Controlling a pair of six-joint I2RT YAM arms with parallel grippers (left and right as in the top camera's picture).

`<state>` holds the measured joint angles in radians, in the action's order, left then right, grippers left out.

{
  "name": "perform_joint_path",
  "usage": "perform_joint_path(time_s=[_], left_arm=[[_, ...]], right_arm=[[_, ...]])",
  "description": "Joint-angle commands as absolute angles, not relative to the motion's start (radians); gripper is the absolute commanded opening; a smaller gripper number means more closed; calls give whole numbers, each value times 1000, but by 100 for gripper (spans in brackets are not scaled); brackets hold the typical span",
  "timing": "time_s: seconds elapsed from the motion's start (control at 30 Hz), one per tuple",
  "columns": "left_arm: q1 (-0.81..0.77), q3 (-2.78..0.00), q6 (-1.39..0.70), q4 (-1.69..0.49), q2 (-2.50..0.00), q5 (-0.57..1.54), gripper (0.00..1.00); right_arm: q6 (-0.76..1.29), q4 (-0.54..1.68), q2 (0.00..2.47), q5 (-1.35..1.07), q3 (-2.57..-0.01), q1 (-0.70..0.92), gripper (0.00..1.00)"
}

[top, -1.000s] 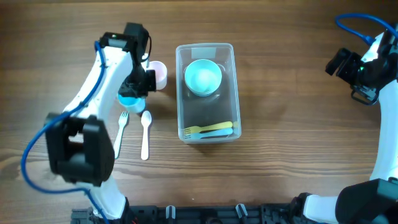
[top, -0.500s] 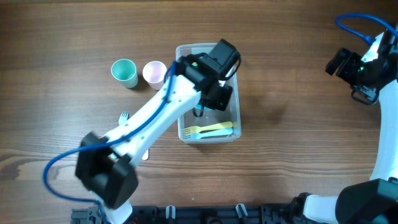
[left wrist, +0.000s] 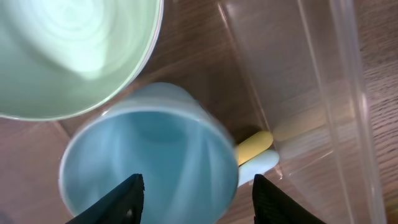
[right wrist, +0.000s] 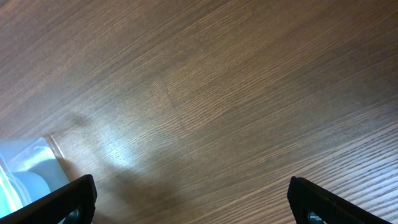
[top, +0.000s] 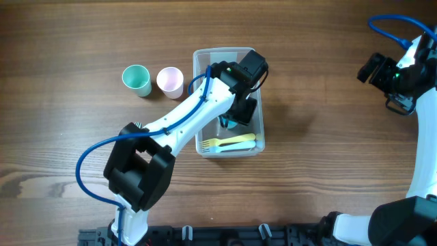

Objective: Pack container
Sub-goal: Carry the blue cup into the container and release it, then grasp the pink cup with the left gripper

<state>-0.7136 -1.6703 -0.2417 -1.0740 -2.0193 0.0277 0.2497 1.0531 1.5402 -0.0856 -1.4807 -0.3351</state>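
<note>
The clear container (top: 225, 50) stands mid-table, and its wall (left wrist: 323, 93) shows in the left wrist view. Inside it are a mint-green bowl (left wrist: 68, 50), a light blue cup (left wrist: 149, 155) beside the bowl, and yellow and blue cutlery (top: 229, 143) at the near end. My left gripper (top: 231, 121) reaches down into the container. Its jaws are spread around the cup's right wall, one finger (left wrist: 127, 199) over the cup's mouth and the other outside, a small gap away from the rim. My right gripper (right wrist: 199, 202) hangs open over bare wood at the far right, holding nothing.
A teal cup (top: 136, 79) and a pink cup (top: 170, 80) stand on the table left of the container. The left arm lies diagonally over the container's left half. A pale bluish object (right wrist: 28, 171) shows at the left edge of the right wrist view.
My left arm swung from the cups on the left over into the container, bringing the blue cup with it. Its jaws have since spread apart off the cup. The right arm has not moved.
</note>
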Motion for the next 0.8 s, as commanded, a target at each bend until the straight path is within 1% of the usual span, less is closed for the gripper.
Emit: perform_joint_path(time_s=[0.0,0.03,0.07,0.13,0.2,0.23,0.27,0.3,0.37,0.4,0.53,0.63,0.77], left_arm=[[-696,-1747,-240,-1155,-1963,9,61],[-681,-1793,-241,-1196,-1921,9,63],[-665,-1816,-241,-1209,-1886,9,69],[-615,-1833,-241,-1205,-1797,9,84],[-509,-1833,-240,-1222,-1723,5,88],[-464,-1833,-240,-1232,-1715,5,88],[-413,-1833,-240,-1242,-1715,5,84],[-352,-1831,-241,-1251,-1731,6,77],[-264,-1831,-240,-1254,-1781,6,73],[-234,-1831,-240,-1250,-1815,6,74],[-205,-1831,-187,-1214,-1943,14,72],[-207,-1831,-76,-1184,-2035,36,71],[-211,-1831,-36,-1159,-2109,52,68]], right_arm=[[265,1050,1554,-90,-1480,-336,100],[265,1050,1554,-90,-1480,-336,100],[265,1050,1554,-90,-1480,-336,100],[265,1050,1554,-90,-1480,-336,100],[265,1050,1554,-90,-1480,-336,100],[265,1050,1554,-90,-1480,-336,100],[265,1050,1554,-90,-1480,-336,100],[265,1050,1554,-90,-1480,-336,100],[265,1050,1554,-90,-1480,-336,100],[265,1050,1554,-90,-1480,-336,100],[265,1050,1554,-90,-1480,-336,100],[265,1050,1554,-90,-1480,-336,100],[265,1050,1554,-90,-1480,-336,100]])
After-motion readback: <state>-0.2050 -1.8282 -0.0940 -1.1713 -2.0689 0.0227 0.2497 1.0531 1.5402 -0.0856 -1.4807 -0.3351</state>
